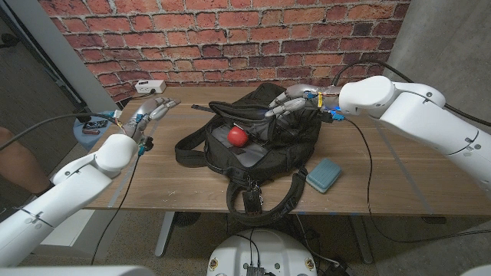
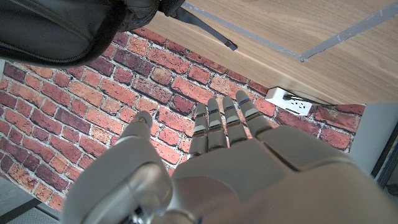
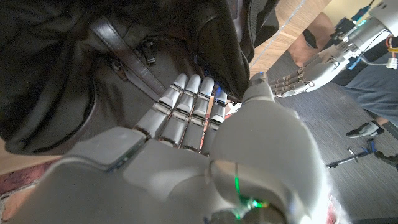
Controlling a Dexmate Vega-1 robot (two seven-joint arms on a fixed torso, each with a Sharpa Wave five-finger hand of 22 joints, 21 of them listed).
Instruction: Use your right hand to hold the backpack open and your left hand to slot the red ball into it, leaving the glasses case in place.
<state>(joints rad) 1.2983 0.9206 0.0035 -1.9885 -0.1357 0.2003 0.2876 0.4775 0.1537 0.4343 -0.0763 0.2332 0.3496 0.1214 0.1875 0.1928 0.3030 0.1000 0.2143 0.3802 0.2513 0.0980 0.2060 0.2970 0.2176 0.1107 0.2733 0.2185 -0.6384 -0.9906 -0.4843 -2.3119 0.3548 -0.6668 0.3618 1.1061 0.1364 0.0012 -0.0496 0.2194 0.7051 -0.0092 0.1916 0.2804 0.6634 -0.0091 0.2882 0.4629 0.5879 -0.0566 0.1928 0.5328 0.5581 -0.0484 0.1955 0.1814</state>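
The black backpack [image 1: 253, 142] lies in the middle of the table, its upper flap lifted. The red ball [image 1: 238, 136] sits in the bag's open mouth. My right hand [image 1: 290, 103] holds the raised flap at the bag's far side. In the right wrist view the flap's edge [image 3: 236, 56] runs between the thumb and the fingers [image 3: 186, 106] of my right hand [image 3: 205, 137]. My left hand [image 1: 149, 111] hovers over the table's left part, fingers spread and empty, apart from the bag. It shows open in its own view [image 2: 211, 162]. The teal glasses case [image 1: 324, 175] lies to the right of the bag.
A white power strip [image 1: 150, 86] lies at the table's back left, also in the left wrist view [image 2: 292, 102]. A brick wall stands behind. A person's leg [image 1: 11, 157] is at the left edge, by a blue round object [image 1: 86, 129]. Backpack straps [image 1: 257, 195] trail toward the front edge.
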